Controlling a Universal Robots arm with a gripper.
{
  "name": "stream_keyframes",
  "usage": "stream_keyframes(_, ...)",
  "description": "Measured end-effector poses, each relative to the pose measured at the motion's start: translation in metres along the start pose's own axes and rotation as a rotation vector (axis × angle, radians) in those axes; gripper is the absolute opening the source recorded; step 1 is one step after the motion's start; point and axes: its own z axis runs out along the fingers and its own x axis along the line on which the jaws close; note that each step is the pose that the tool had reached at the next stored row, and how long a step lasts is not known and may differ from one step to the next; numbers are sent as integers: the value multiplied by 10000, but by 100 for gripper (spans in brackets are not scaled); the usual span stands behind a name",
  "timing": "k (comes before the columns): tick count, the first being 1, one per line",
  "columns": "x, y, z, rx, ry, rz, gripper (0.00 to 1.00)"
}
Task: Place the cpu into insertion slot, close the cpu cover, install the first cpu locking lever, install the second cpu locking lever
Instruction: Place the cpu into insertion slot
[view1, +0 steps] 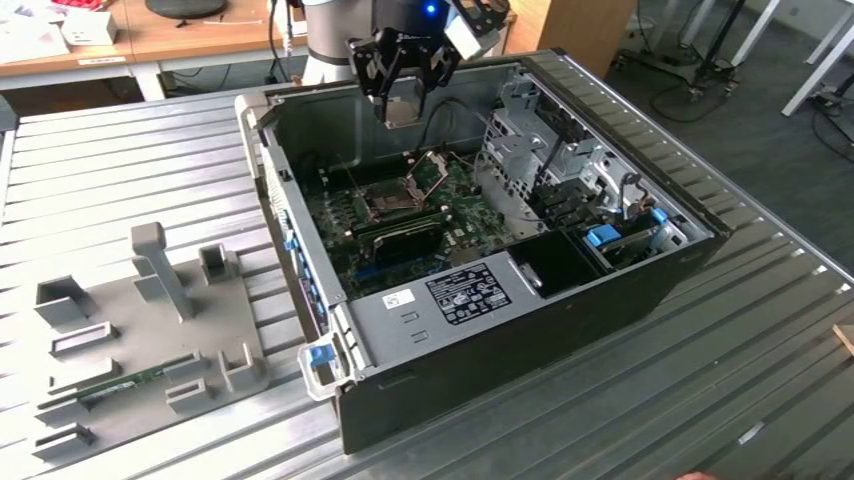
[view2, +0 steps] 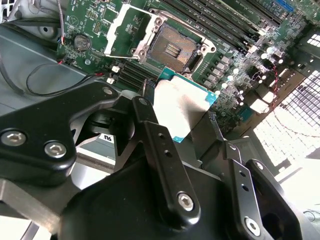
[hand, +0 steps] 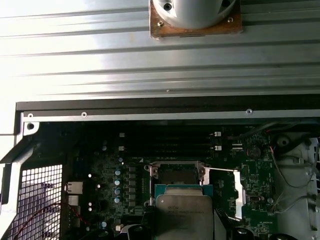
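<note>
The black two-fingered gripper (view1: 402, 112) is clamped on the small square grey-topped cpu (view2: 182, 102), holding it over the open black computer case (view1: 534, 330). Inside, the square silver-rimmed insertion slot (view2: 172, 47) on the green motherboard (view1: 461, 215) sits empty. The thin silvery cpu cover (view2: 121, 27) is swung open beside it. Nothing looks seated yet, so the cover and both levers are left.

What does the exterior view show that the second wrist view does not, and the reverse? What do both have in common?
The exterior view adds the whole computer case, the grey tray at the exterior view's left, and the ribbed metal table. The second wrist view adds the coin battery and the gold contacts inside the socket. Both show the gripper shut on the cpu, the empty socket, its raised cover and the green motherboard.
</note>
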Motion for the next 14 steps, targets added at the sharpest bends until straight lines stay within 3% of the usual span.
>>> stream_keyframes(8,0,-2,15,-10,-1,0,54)
stream_keyframes(14,-1,-8,90,-12,1,0,54)
